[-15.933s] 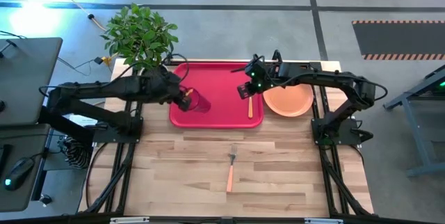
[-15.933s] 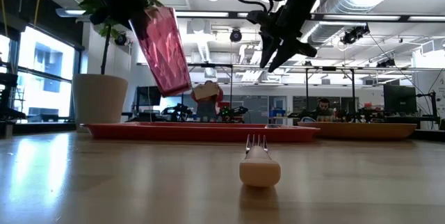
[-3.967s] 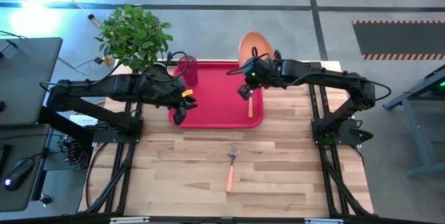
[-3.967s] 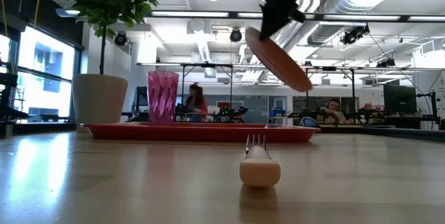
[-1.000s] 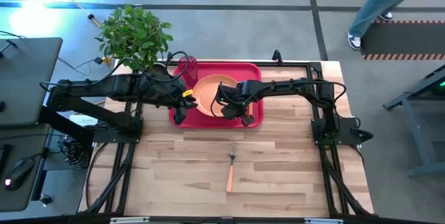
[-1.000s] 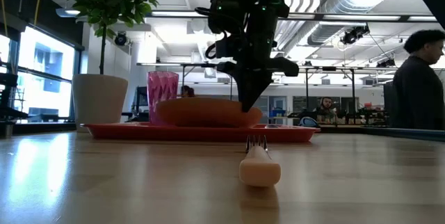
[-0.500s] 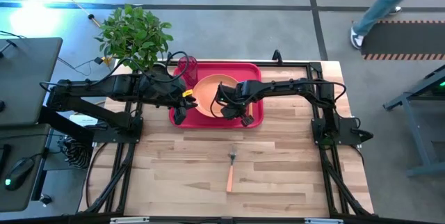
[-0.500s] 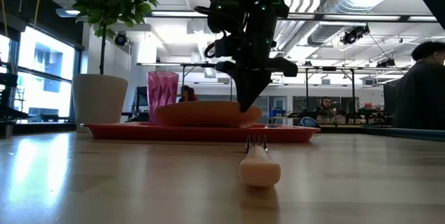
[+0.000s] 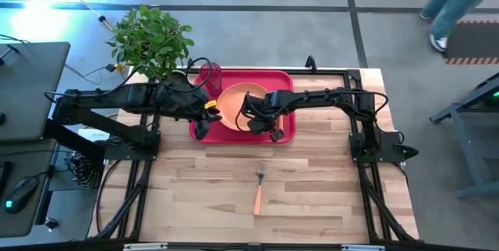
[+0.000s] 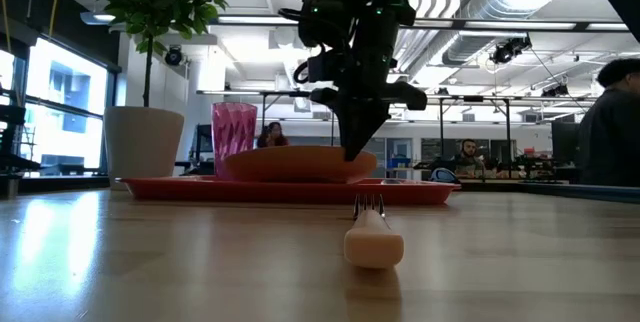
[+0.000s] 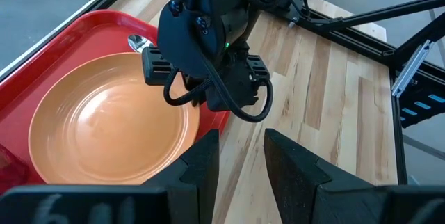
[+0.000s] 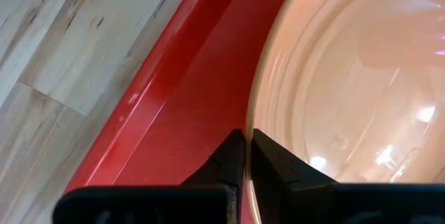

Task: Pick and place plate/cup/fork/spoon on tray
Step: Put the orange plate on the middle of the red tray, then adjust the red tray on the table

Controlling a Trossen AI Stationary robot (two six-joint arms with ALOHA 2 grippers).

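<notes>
The red tray (image 9: 269, 79) lies at the table's far middle. In it are the orange plate (image 9: 234, 103), the dark red cup (image 9: 209, 76) at the far left corner, and the spoon, of which only part shows beside my right arm. My right gripper (image 12: 247, 137) is shut on the plate's near right rim. My left gripper (image 11: 240, 158) hangs open over the tray's near left corner (image 9: 199, 130), holding nothing. The fork (image 9: 259, 189) lies on the bare wood nearer the front. My right gripper pinches the plate's rim (image 12: 249, 116) between its two fingers, one inside the plate and one outside. The fingers (image 10: 352, 147) come from above, pointing down. The plate (image 10: 295, 162) sits level and low over the tray (image 10: 200, 189), whose rim hides the plate's underside.
A potted plant (image 9: 152, 37) in a white pot (image 10: 143, 142) stands off the tray's far left corner. Bare wood stretches around the fork (image 10: 372, 232) and along the table's near half. People are in the room behind the table.
</notes>
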